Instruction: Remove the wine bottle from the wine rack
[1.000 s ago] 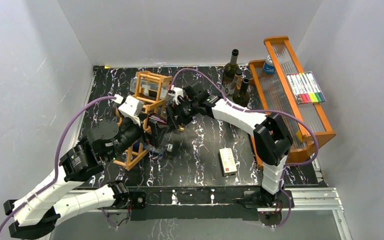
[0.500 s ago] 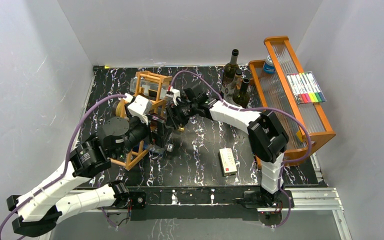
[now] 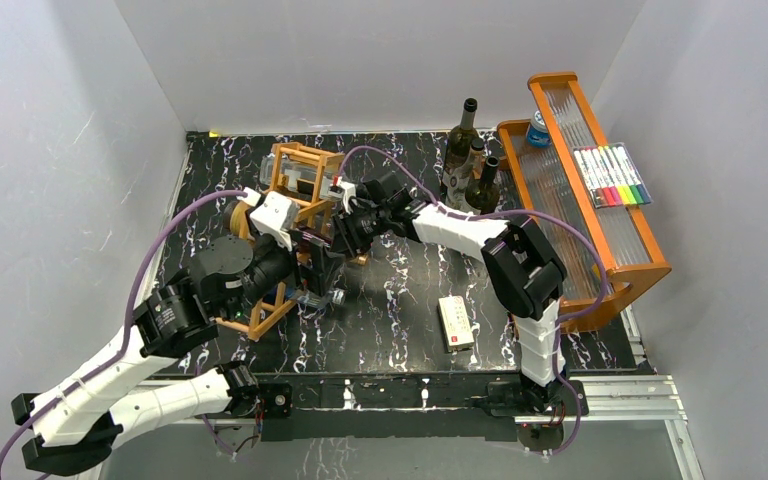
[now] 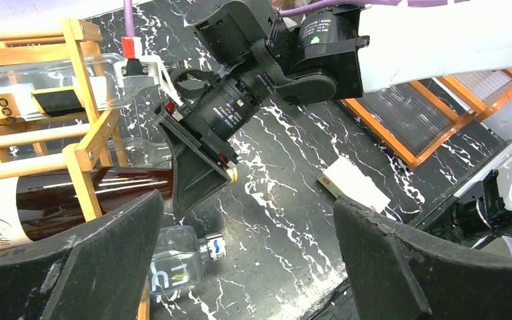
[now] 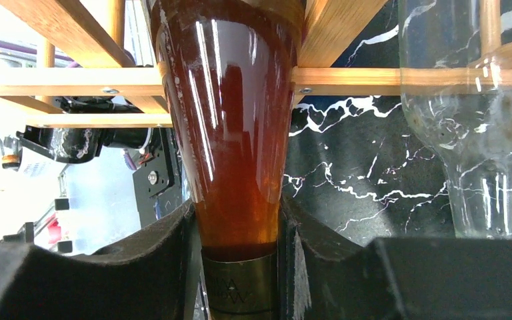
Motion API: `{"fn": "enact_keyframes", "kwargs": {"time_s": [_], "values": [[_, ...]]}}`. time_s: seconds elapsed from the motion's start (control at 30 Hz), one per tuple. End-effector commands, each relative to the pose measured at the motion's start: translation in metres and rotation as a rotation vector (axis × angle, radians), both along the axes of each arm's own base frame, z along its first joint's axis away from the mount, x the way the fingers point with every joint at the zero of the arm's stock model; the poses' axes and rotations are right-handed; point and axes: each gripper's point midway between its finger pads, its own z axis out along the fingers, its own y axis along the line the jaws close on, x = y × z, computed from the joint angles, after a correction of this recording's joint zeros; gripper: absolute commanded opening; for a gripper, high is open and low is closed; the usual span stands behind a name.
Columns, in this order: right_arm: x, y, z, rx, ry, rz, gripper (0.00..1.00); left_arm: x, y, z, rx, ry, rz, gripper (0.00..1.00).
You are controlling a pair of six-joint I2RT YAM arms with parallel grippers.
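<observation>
The wine bottle (image 5: 230, 133), amber-brown glass with a gold neck band, lies in a lower cell of the orange-brown wooden wine rack (image 5: 373, 77), neck toward the camera. My right gripper (image 5: 237, 233) is shut on that neck, pads against both sides. From the left wrist view the same bottle (image 4: 120, 190) pokes out of the wine rack (image 4: 83, 167) into the right gripper (image 4: 200, 180). My left gripper (image 4: 247, 213) hangs open just in front of the rack, holding nothing. From above, the wine rack (image 3: 300, 170) stands left of centre with the right gripper (image 3: 338, 240) and left gripper (image 3: 310, 280) beside it.
A clear empty bottle (image 4: 47, 83) lies in the rack's upper cell. A small clear bottle (image 4: 173, 267) lies on the table below the rack. A white box (image 3: 455, 322) sits near the front. Three dark bottles (image 3: 465, 140) and a tiered tray (image 3: 580, 180) with markers (image 3: 612, 175) stand at the right.
My right gripper has gone from open to shut around the wine bottle's neck. The left gripper has barely moved.
</observation>
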Motion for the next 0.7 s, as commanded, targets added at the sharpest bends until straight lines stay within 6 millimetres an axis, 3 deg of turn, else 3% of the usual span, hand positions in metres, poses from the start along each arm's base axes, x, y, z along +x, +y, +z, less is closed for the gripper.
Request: {"fn": "enact_keyframes", "kwargs": {"time_s": [0.0,0.17,0.3,0.47,0.67], "values": [[0.004,0.025,0.029,0.131,-0.074,0.013,0.38,-0.002,0.009,0.014,-0.023,-0.022,0.019,0.98],[-0.001,0.046,0.032,0.157,-0.089,0.011,0.27,-0.001,0.012,0.015,-0.017,-0.029,0.029,0.98],[0.001,0.05,0.038,0.172,-0.091,-0.01,0.2,-0.001,0.013,0.016,-0.014,-0.028,0.032,0.98],[-0.002,0.038,0.041,0.15,-0.125,-0.024,0.17,-0.003,0.015,0.01,-0.018,-0.015,0.036,0.98],[-0.009,0.013,0.04,0.134,-0.135,-0.031,0.04,-0.002,0.012,0.005,-0.015,-0.01,0.032,0.98]]}}
